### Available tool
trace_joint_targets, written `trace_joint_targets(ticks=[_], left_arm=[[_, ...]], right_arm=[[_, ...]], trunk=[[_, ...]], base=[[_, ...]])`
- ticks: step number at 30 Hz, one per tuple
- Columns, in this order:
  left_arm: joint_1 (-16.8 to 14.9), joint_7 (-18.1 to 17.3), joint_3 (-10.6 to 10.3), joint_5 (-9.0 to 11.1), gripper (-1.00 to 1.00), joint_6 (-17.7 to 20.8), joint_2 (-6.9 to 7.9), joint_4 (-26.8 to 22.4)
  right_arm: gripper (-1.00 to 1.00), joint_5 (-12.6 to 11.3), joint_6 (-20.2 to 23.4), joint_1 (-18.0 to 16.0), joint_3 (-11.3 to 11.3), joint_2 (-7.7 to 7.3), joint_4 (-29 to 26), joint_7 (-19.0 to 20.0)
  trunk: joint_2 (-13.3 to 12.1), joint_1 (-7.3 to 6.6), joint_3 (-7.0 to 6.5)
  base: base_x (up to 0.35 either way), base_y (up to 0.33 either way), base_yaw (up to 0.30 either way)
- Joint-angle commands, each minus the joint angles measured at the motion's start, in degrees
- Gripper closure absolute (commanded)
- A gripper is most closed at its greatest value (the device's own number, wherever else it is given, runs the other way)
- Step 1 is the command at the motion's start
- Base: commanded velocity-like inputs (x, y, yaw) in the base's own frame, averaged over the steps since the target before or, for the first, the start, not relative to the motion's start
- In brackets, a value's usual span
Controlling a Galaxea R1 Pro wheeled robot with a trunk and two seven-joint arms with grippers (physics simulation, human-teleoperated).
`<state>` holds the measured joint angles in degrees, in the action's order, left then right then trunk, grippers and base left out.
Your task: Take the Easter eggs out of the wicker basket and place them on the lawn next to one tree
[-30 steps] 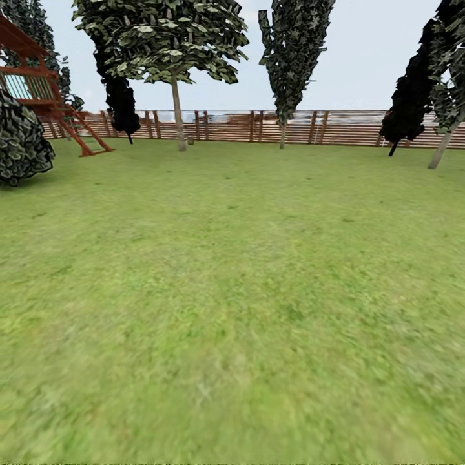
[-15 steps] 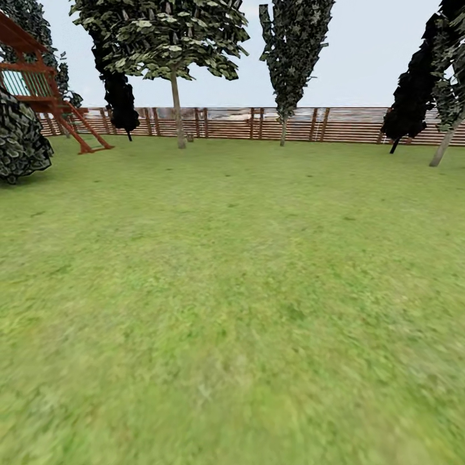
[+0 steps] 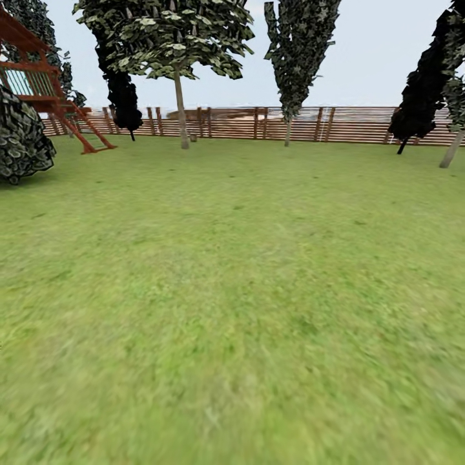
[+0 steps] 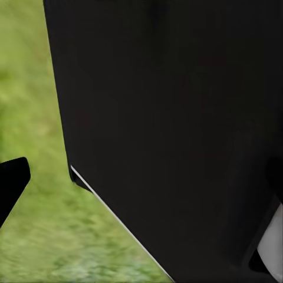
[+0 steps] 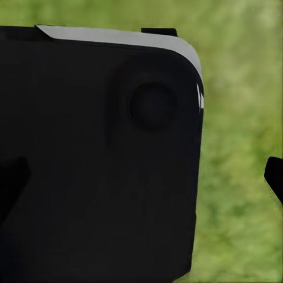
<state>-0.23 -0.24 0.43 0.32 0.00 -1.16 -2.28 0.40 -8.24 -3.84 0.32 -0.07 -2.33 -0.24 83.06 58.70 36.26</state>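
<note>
Wide flat lawn of mottled green grass [image 3: 232, 290]: seen from the head view to run from the foreground to a brown slatted wooden fence [image 3: 349, 125] at the far edge of the garden.

Trees along the fence: 1 slim pale-trunked tree with a broad leafy crown [image 3: 181, 110]; several dark columnar trees [image 3: 294, 58]; 1 leaning pale trunk [image 3: 451, 150] at the right edge. None can be matched with certainty to a thick trunk.

Rounded dark leafy bush [image 3: 22, 139]: placed at the left edge, just beside a red-brown wooden play frame with a ladder [image 3: 58, 103].

Easter eggs and wicker basket: their place cannot be told from these pictures.

Wrist views: blurred grass is seen past large black robot housings. Dark tips are cut by the frame edges; how far either arm's fingers are open, or whether anything is held, cannot be told.
</note>
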Motion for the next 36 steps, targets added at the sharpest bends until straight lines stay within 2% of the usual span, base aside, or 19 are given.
trace_joint_targets(ticks=[1, 9, 16, 30, 36], left_arm=[[0.0, 0.0, 0.1, 0.0, -1.00, 0.0, 0.00, 0.0], [0.0, 0.0, 0.1, 0.0, -1.00, 0.0, -0.03, 0.0], [0.0, 0.0, 0.0, 0.0, -1.00, 0.0, -0.04, 0.0], [0.0, 0.0, 0.1, 0.0, -1.00, 0.0, -0.07, 0.0], [0.0, 0.0, 0.1, 0.0, -1.00, 0.0, -0.03, 0.0]], right_arm=[[-1.00, 0.0, -0.2, 0.0, 0.0, -0.01, 0.0, 0.0], [-1.00, 0.0, -0.2, 0.0, 0.0, -0.05, 0.0, 0.0], [-1.00, 0.5, -0.1, 0.0, 0.7, -0.11, 0.2, 0.2], [-1.00, 0.2, -0.2, 0.0, 0.6, 0.03, 0.0, 0.2], [-1.00, 0.2, -0.2, 0.0, 0.6, -0.02, 0.0, 0.2]], trunk=[[0.0, 0.03, 0.09], [0.0, 0.03, 0.51], [0.0, 0.03, 0.53], [0.0, 0.03, 0.53], [0.0, 0.03, 0.75]], base=[[0.305, 0.080, 0.162], [0.305, 0.022, 0.173], [0.307, 0.000, 0.010], [0.328, 0.000, 0.000], [0.332, 0.000, 0.130]])
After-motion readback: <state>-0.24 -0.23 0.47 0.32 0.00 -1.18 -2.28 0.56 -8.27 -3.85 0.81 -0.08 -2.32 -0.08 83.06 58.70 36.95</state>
